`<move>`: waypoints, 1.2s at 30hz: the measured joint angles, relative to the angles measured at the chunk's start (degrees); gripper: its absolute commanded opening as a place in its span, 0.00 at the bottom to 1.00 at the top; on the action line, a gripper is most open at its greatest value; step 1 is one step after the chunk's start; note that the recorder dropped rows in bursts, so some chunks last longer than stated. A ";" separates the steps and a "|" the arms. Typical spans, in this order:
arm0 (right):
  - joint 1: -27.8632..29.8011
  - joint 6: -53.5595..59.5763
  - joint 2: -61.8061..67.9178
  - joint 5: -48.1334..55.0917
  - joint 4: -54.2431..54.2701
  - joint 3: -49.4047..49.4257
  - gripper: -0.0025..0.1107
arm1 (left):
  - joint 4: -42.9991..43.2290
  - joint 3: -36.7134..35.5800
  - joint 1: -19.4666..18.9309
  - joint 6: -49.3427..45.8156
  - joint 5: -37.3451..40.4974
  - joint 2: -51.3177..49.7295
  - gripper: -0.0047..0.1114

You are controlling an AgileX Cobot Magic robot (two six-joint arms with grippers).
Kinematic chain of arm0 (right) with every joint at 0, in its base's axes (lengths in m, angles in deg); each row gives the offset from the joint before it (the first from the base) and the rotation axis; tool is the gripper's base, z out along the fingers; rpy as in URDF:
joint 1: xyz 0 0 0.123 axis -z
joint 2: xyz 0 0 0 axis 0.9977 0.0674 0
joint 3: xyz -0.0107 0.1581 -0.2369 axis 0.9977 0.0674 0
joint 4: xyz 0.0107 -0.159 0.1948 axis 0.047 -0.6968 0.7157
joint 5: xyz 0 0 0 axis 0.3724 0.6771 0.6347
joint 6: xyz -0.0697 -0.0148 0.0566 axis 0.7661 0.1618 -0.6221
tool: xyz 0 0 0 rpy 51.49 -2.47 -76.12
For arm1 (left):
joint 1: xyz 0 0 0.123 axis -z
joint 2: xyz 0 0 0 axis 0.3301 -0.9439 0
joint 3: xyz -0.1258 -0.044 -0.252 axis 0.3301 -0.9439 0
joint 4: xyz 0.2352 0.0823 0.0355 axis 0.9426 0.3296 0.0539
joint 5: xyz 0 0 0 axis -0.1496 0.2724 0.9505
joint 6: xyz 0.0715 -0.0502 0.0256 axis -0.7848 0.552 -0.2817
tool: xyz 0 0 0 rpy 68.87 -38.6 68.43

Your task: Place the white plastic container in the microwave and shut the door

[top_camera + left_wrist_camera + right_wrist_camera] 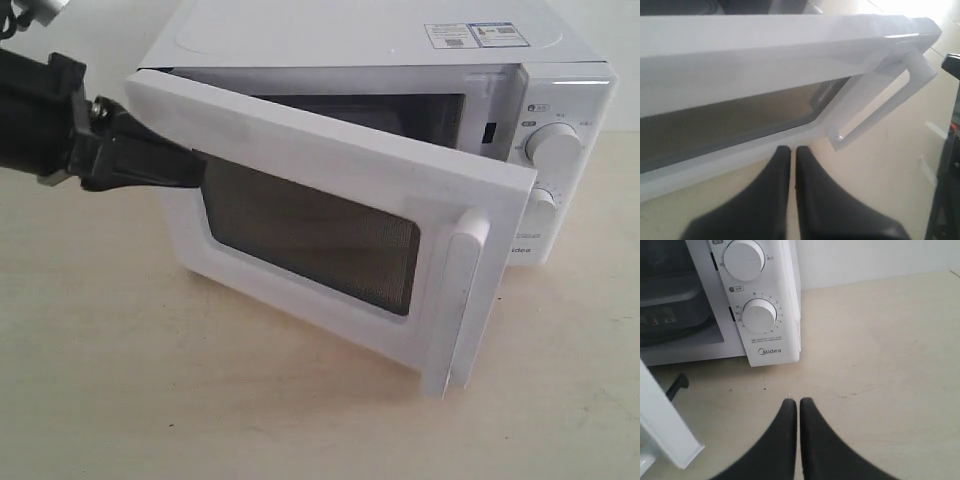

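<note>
Loaded already: white plastic container [675,301] inside the microwave [785,300]. Left to do: pushing the half-open door [330,160] closed with left gripper [790,150], jaws together. Right gripper [798,402] likewise pressed together.

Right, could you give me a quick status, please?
Left tool shut, at door outer face. Right tool shut, over table. Container inside microwave; door half open. Nothing seen in its path.

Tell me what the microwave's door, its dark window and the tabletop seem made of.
The door: probably smooth white plastic, given moulded rounded edges and soft sheen. Its window: a clear pane, glass or plastic, over fine dark mesh; the dotted grain shows. The tabletop: pale wood or laminate, matte, faintly grained.
</note>
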 measured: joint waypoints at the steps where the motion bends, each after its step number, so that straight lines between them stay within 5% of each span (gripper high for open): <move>1: 0.00 0.00 0.00 0.00 0.00 0.00 0.02 | -0.43 0.66 0.16 -0.14 -1.06 -0.80 0.08; 12: 0.00 0.00 0.00 0.00 0.00 0.00 0.02 | -1.07 4.88 0.46 -0.24 -7.07 -6.42 0.08; 36: 0.00 -2.08 0.00 -2.11 3.40 0.00 0.02 | -0.59 5.60 0.50 -3.90 3.47 3.27 0.08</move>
